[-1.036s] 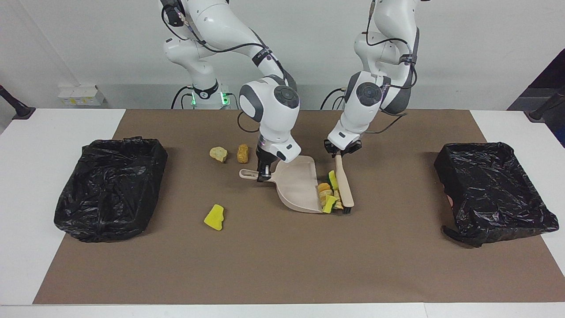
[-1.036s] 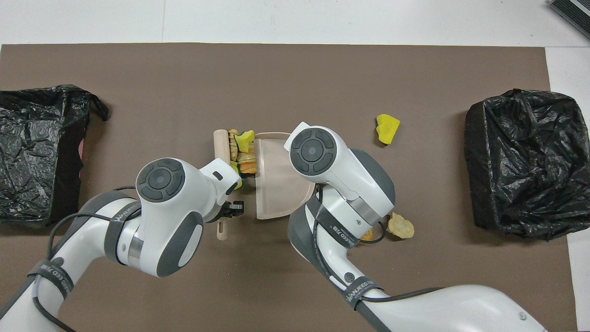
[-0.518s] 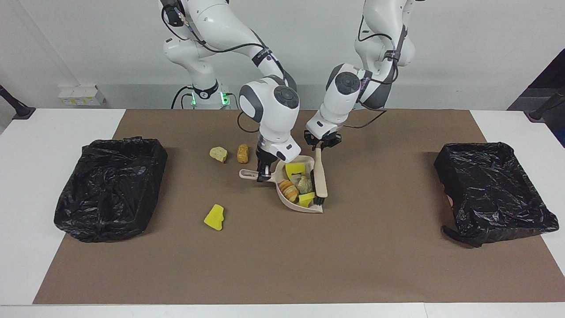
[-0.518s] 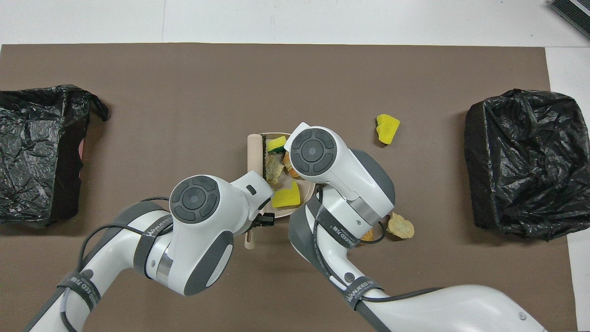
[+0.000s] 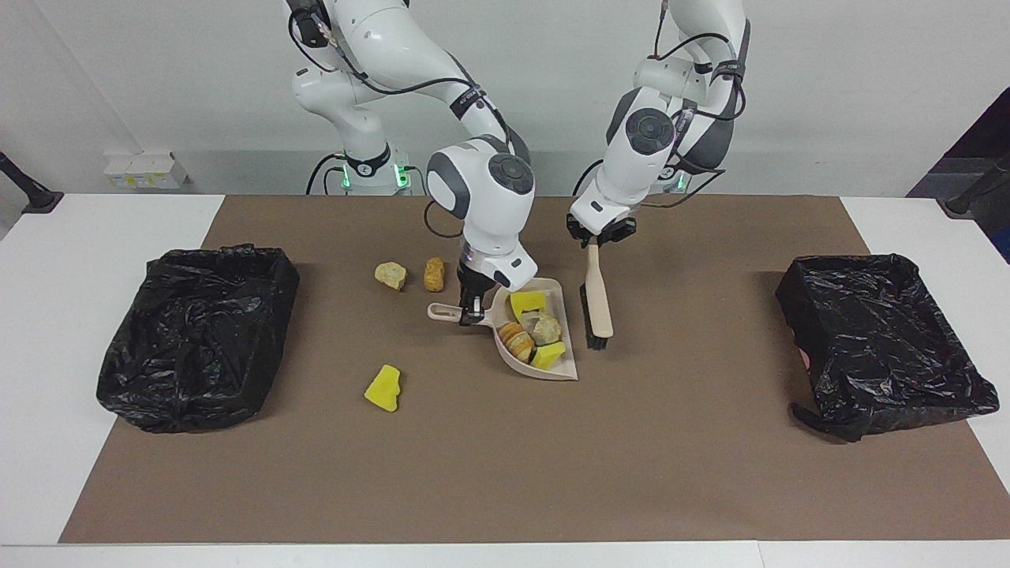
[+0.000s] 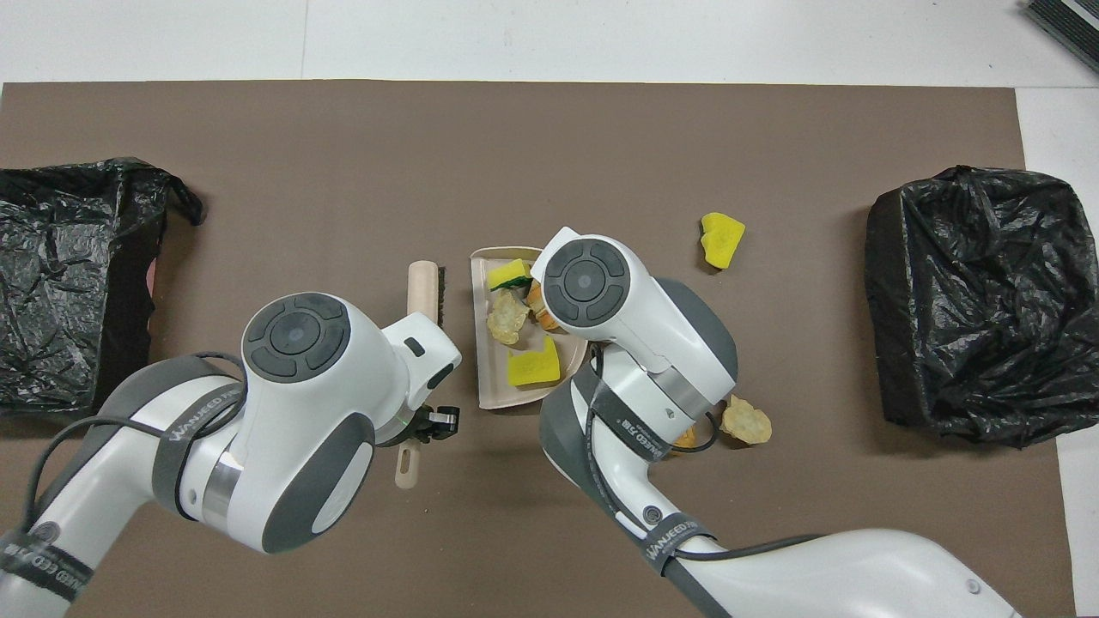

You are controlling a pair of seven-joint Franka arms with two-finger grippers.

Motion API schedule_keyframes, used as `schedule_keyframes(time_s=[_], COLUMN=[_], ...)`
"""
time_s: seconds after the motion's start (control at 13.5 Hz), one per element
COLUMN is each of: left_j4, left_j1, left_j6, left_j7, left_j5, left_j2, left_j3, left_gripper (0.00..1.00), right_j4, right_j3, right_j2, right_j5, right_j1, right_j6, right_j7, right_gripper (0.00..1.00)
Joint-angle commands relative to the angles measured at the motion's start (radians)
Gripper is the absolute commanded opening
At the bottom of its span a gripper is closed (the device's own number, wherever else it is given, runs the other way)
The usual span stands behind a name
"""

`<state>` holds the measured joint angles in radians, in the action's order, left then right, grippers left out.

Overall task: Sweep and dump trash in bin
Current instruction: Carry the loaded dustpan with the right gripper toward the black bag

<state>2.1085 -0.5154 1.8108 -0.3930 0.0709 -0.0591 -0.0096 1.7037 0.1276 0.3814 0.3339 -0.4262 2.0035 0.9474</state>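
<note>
We had four scraps (image 5: 533,327) in the dustpan (image 5: 544,368), its handle pinched by our right gripper (image 5: 472,309); our left gripper (image 5: 600,235) clamped the brush (image 5: 597,304) beside it. Three scraps (image 5: 383,388) lay unswept; next came lifting the loaded dustpan away.

Grey strap bands (image 6: 633,432) on both arms read "WANJEED" (smaller digits unreadable).
</note>
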Motion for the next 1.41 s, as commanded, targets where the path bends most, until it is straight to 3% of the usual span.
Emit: schedule_keyframes(time_s=[0.0, 0.44, 0.74, 0.96, 1.33], left_j4=[0.007, 0.102, 0.177, 0.177, 0.251], left_j1=[0.006, -0.084, -0.195, -0.279, -0.328], left_j6=[-0.065, -0.022, 0.151, 0.209, 0.297], left_j7=[-0.070, -0.190, -0.375, -0.481, -0.469], left_j5=[-0.043, -0.042, -0.033, 0.023, 0.023], left_j2=[-0.039, -0.107, -0.093, -0.038, -0.027], left_j3=[-0.012, -0.018, -0.021, -0.021, -0.023], left_gripper=[0.00, 0.00, 0.00, 0.00, 0.00], right_j4=[0.022, 0.072, 0.083, 0.082, 0.077], right_j3=[0.010, 0.012, 0.012, 0.012, 0.009], right_j2=[-0.024, -0.154, -0.214, -0.262, -0.328], right_j5=[-0.007, -0.102, -0.164, -0.185, -0.191], right_j1=[0.043, 0.187, 0.335, 0.447, 0.673], right_j6=[0.020, -0.002, -0.015, -0.031, -0.077], right_j7=[0.025, 0.183, 0.338, 0.431, 0.592], right_gripper=[0.00, 0.00, 0.00, 0.00, 0.00])
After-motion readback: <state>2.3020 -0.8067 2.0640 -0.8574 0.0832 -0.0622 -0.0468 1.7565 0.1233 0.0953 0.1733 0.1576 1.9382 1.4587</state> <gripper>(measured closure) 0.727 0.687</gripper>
